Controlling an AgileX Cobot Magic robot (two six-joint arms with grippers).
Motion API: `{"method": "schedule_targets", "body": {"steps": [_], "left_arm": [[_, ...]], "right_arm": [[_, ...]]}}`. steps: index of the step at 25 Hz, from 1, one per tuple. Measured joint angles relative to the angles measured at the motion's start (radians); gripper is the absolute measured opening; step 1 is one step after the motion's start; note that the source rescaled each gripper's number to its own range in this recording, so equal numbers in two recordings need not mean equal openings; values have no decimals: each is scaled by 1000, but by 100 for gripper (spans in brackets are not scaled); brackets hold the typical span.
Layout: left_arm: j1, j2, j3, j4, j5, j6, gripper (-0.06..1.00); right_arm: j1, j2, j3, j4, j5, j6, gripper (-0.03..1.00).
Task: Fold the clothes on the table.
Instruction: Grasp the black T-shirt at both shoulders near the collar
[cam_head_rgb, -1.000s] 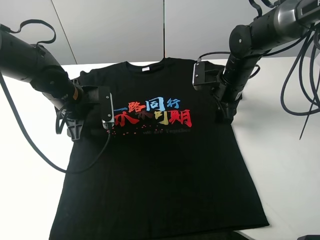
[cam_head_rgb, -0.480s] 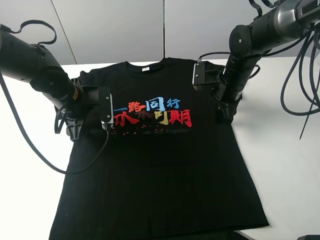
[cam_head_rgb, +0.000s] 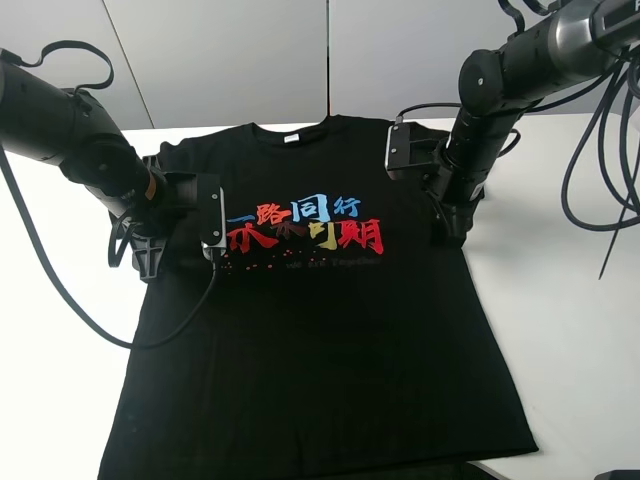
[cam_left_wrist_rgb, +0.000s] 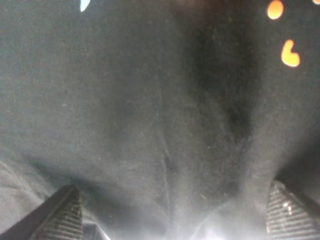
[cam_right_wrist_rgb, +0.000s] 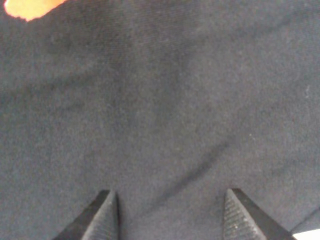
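The black T-shirt (cam_head_rgb: 320, 340) lies flat and face up in the middle of the white counter (cam_head_rgb: 560, 330). Its collar (cam_head_rgb: 290, 130) is at 12 o'clock and its hem toward 6 o'clock, so the long axis runs straight along that line. The coloured print (cam_head_rgb: 305, 225) crosses the chest.

The left tool (cam_head_rgb: 150, 265) is down on the cloth at about 9 o'clock from the print, just under the sleeve. The right tool (cam_head_rgb: 450, 232) sits at about 3 o'clock from the print, near the opposite armhole. Each arm is nearest its own side of the shirt, and the body of the shirt lies inward from each tool, toward the centre line. Any side fold would probably have to travel that way.

In the left wrist view the fingertips (cam_left_wrist_rgb: 62, 215) stand wide apart, with a soft ridge of cloth between them and nothing clamped. In the right wrist view the fingertips (cam_right_wrist_rgb: 102, 217) are set narrower but also apart, over smooth cloth, holding nothing.

Both sleeves are largely hidden under the arms, so I cannot tell how they lie. The hem's corner at 7 o'clock is cut off by the exterior view's edge. Whether the fingertips press the cloth or hover just above it is hard to make out.
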Motion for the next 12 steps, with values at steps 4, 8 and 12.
{"method": "schedule_targets", "body": {"steps": [4, 8, 12], "left_arm": [[0, 4, 0, 0, 0, 0, 62], [0, 6, 0, 0, -24, 0, 56], [0, 24, -2, 0, -45, 0, 68]], "right_arm": [[0, 0, 0, 0, 0, 0, 60], [0, 0, 0, 0, 0, 0, 60], [0, 0, 0, 0, -2, 0, 60]]}}
